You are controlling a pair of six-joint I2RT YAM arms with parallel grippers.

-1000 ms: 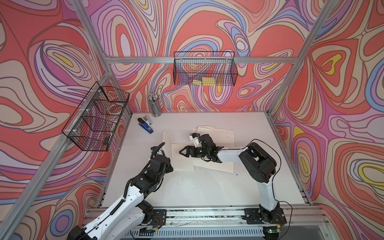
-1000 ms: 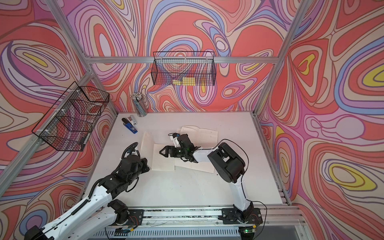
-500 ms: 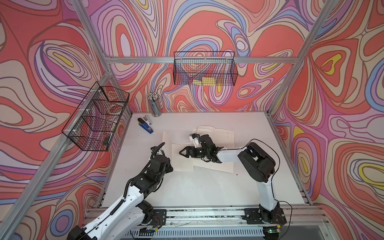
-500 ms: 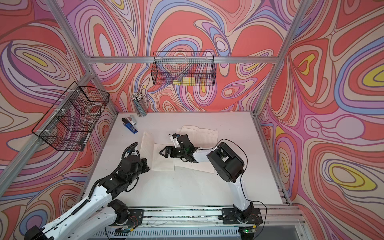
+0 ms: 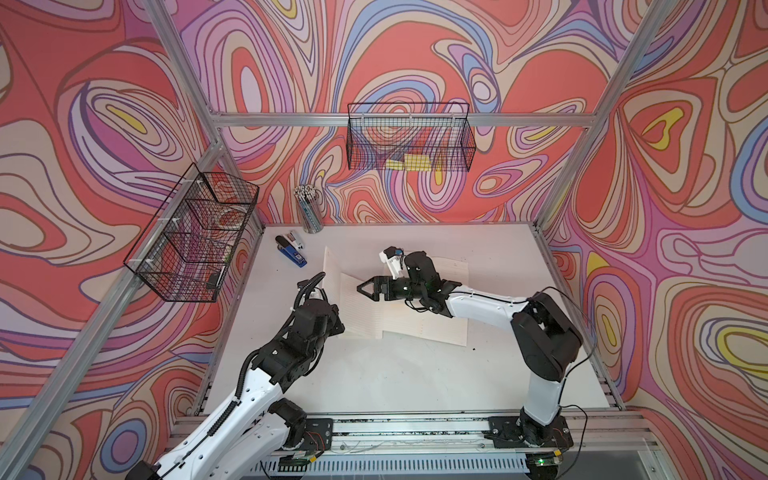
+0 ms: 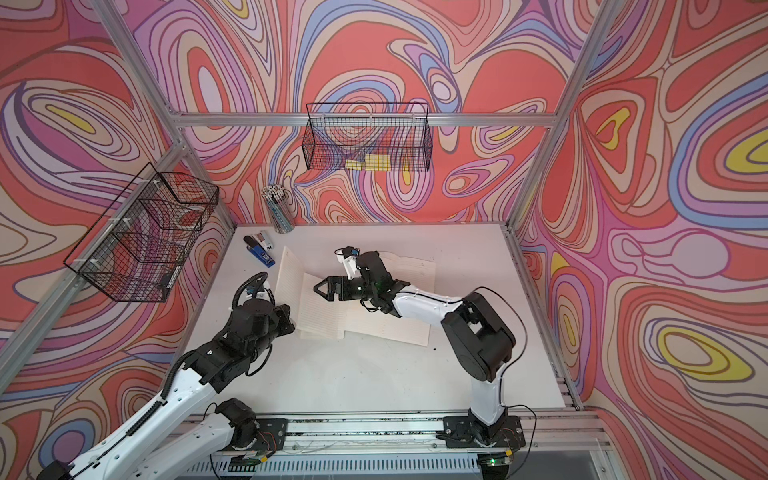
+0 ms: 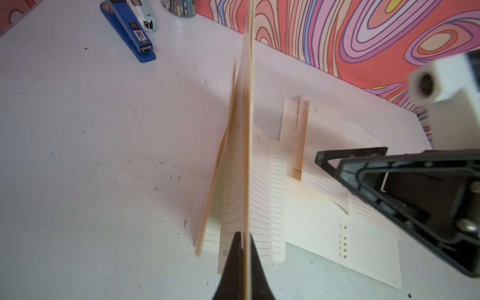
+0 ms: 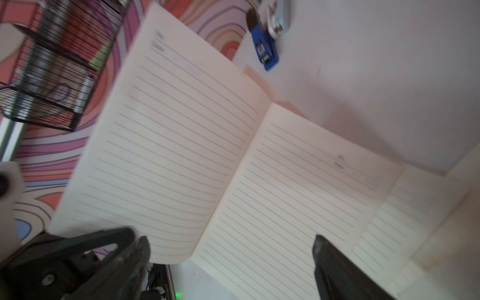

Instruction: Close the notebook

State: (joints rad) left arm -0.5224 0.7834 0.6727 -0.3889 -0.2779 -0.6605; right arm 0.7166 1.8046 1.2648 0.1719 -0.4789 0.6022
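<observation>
White table (image 5: 395, 374) with a wide bare stretch along its near side and right edge, open to either arm. Mid-table an open notebook (image 5: 361, 320) blocks the way: its left leaf stands upright like a wall, pinched by the left gripper (image 7: 242, 259), and the right gripper (image 5: 360, 289) hangs spread just beside that leaf, over the flat pages. Behind, a blue stapler (image 5: 291, 253) and a pencil cup (image 5: 309, 212) crowd the back left corner

notebook (image 5: 358, 316) open on table (image 5: 395, 374) — one leaf (image 5: 330, 270) upright | right gripper (image 5: 360, 288) high over pages | stapler (image 5: 293, 253) back-left
</observation>
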